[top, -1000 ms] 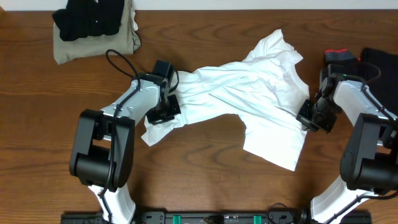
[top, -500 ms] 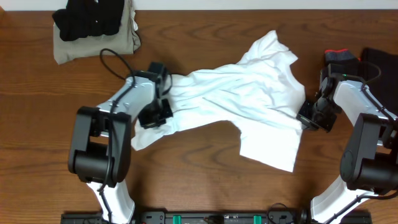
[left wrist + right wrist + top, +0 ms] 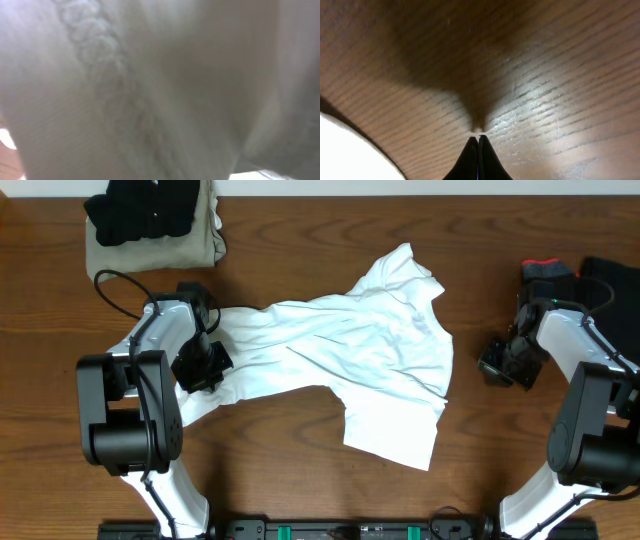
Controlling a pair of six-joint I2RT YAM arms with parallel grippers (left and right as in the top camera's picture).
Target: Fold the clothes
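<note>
The white shirt (image 3: 340, 355) lies wrinkled and stretched across the middle of the table, one sleeve pointing to the far side. My left gripper (image 3: 204, 366) sits at its left end, shut on the cloth. White fabric (image 3: 150, 90) fills the whole left wrist view and hides the fingers there. My right gripper (image 3: 503, 364) stands shut and empty over bare wood, a little to the right of the shirt's edge. In the right wrist view its black fingertips (image 3: 478, 138) meet just above the tabletop, with a corner of the shirt (image 3: 340, 147) at lower left.
A black garment (image 3: 145, 210) rests on a folded khaki one (image 3: 150, 255) at the far left corner. Dark clothes with a red edge (image 3: 548, 271) and another black piece (image 3: 612, 280) lie at the far right, close behind my right arm.
My left gripper has moved left and dragged the white shirt with it. The shirt's right edge has slid away from the right gripper, which stays in place.
</note>
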